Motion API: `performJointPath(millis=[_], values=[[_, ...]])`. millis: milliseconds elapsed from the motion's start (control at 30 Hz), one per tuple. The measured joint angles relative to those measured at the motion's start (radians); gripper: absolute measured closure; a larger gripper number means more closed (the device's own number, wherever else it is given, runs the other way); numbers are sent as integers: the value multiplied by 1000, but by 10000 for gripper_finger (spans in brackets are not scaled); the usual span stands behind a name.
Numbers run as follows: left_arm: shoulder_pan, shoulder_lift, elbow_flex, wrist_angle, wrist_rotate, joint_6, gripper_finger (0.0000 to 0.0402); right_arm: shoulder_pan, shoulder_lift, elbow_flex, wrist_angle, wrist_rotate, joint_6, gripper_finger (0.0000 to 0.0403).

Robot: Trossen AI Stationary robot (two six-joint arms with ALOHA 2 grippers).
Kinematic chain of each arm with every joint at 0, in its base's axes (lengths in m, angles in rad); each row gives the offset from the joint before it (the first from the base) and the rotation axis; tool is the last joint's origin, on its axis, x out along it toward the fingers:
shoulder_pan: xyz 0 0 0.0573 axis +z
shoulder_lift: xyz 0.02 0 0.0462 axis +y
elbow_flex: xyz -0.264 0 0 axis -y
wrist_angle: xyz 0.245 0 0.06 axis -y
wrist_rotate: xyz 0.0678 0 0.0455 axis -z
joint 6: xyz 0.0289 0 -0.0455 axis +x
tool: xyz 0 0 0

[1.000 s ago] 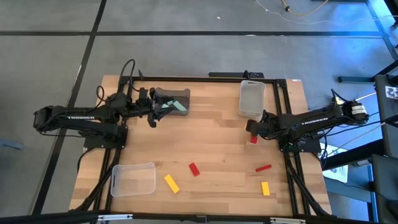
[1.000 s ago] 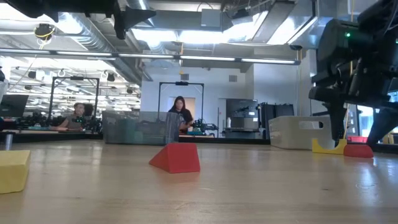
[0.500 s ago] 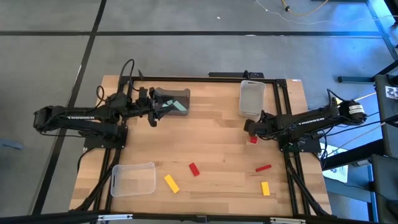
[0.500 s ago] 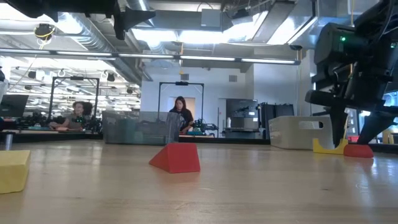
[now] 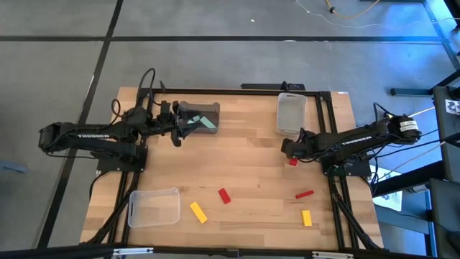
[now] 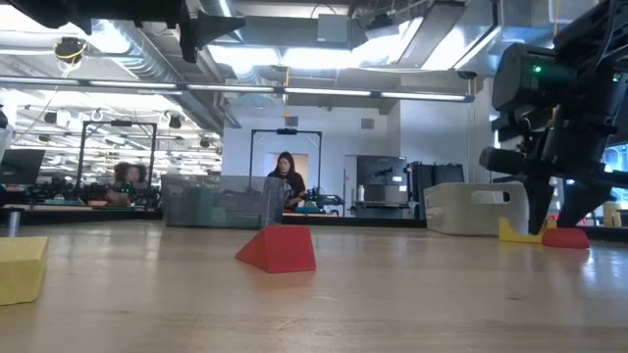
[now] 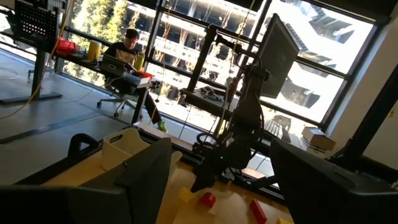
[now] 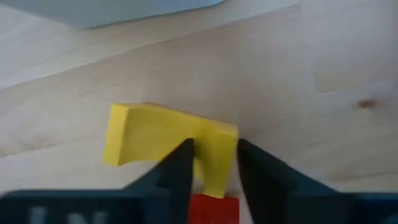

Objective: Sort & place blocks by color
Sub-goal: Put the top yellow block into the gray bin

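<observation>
My right gripper (image 5: 286, 149) is low over the table in front of the far clear bin (image 5: 291, 115). It is closing, and its fingers stand on either side of one end of a yellow block (image 8: 155, 140) lying flat on the wood. A red block (image 8: 214, 208) lies just in front of it, and shows beside the gripper in the high view (image 5: 292, 162). I cannot tell whether the fingers touch the yellow block. My left gripper (image 5: 176, 127) waits open and empty, raised beside the dark bin (image 5: 188, 109), which holds mint green blocks (image 5: 208, 124).
A second clear bin (image 5: 153, 207) stands at the near left. Loose on the near half of the table lie a red block (image 5: 224, 195), a yellow block (image 5: 198, 211), another red block (image 5: 305, 193) and another yellow block (image 5: 307, 217). People sit in the room beyond.
My right gripper has crept a little toward the table's left edge, staying low over the yellow and red blocks. The blocks lie where they were.
</observation>
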Motion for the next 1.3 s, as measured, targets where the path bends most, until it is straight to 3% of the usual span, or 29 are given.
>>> performJointPath(millis=[100, 233, 367, 533, 667, 767, 867, 1300], values=[[0, 0, 0, 0, -1, 0, 137, 1, -32, 0, -2, 4, -44, 364], [0, 0, 0, 0, -1, 0, 137, 21, -127, 13, -15, 27, -123, 371], [0, 0, 0, 0, -2, 0, 137, 47, -260, 44, 40, 97, -323, 371], [0, 0, 0, 0, -2, 0, 137, 52, -395, 62, 403, 101, -807, 371], [0, 0, 0, -1, -2, 0, 137, 52, -435, 62, 741, 3, -1186, 371], [0, 0, 0, -1, -2, -1, 137, 52, -436, 63, 921, -72, -1361, 371], [0, 0, 0, -1, -2, -26, 137, 52, -436, 63, 978, -105, -1412, 371], [0, 0, 0, -1, -20, -27, 137, 50, -434, 63, 967, -100, -1364, 369]])
